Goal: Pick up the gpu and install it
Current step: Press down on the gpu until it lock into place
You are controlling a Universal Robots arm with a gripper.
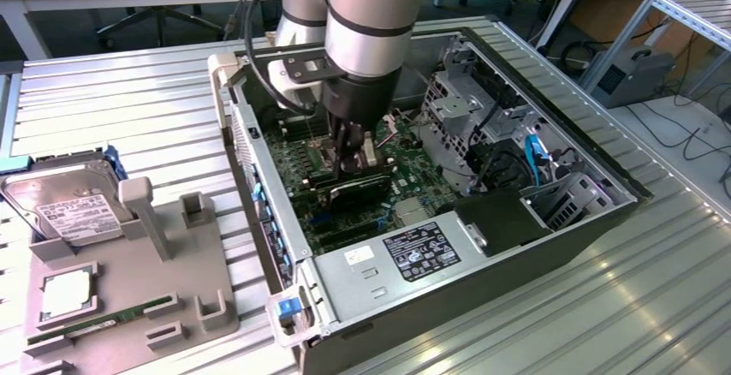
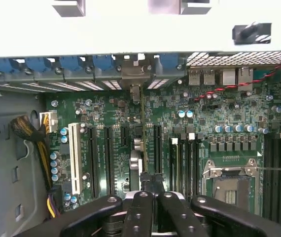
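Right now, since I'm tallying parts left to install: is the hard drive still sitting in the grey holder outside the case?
Yes: in the exterior view the hard drive with its white label rests in the grey holder, beside the open computer case.

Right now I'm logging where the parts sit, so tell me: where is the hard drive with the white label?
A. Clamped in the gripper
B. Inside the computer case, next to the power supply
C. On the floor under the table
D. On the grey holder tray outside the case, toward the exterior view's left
D: the hard drive rests at the upper end of the grey holder tray, outside the computer case, while the gripper is down over the motherboard.
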